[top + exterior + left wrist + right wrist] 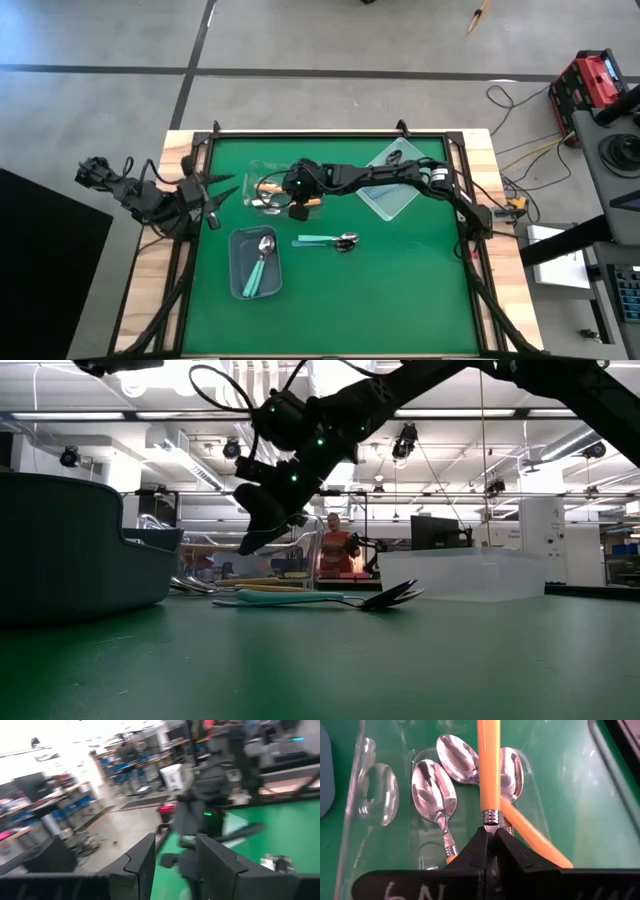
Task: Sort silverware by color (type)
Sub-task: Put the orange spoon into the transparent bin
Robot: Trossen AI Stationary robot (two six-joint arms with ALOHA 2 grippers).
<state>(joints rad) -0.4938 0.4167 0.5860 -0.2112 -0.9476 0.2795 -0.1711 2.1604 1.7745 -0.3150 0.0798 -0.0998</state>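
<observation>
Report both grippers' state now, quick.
Left gripper: open, holding nothing, moving at the table's left edge.
Right gripper: shut on an orange-handled spoon, above the clear bin.

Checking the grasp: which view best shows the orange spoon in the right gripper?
The right wrist view: the orange spoon fills it, pinched at its neck above the clear bin. The high view shows only an orange sliver; low and left wrist views don't show it clearly.
</observation>
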